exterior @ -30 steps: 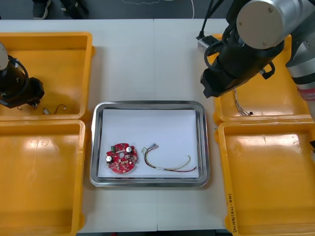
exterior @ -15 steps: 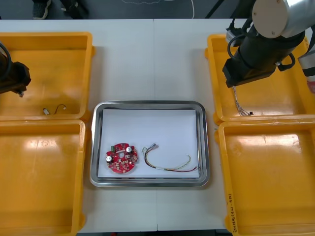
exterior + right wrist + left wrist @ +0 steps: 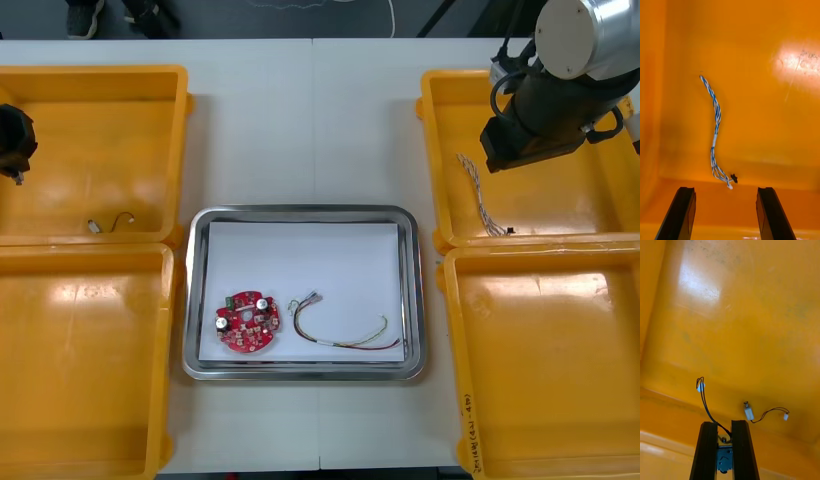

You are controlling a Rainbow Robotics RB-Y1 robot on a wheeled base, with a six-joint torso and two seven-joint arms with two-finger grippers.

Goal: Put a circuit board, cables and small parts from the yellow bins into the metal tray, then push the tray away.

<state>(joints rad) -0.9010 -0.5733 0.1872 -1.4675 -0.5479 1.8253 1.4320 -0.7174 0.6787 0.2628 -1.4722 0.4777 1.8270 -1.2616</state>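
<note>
Left gripper (image 3: 723, 423): clenched on a small metal part (image 3: 724, 459) held between its fingers. It hangs over the far-left yellow bin (image 3: 100, 72), at that bin's left edge.
Black cable (image 3: 704, 401): runs up from the held part to a white plug, clear of the bin floor.
Loose part: a second small metal part (image 3: 748, 413), wired like the first, lies on the floor of the far-left bin, close to its near wall.
Right gripper (image 3: 726, 189): released, fingers apart with nothing between them, above the far-right yellow bin (image 3: 432, 150).
Blue and white cable (image 3: 716, 127): lies on the floor of the far-right bin, just beyond the right gripper's fingers and not touching them.
Metal tray (image 3: 300, 211): at the middle of the surface (image 3: 310, 120), between the bins, white inside.
Red circuit board (image 3: 247, 322): in the tray, in its near-left part.
Red and yellow cable (image 3: 340, 335): in the tray, just right of the board.
</note>
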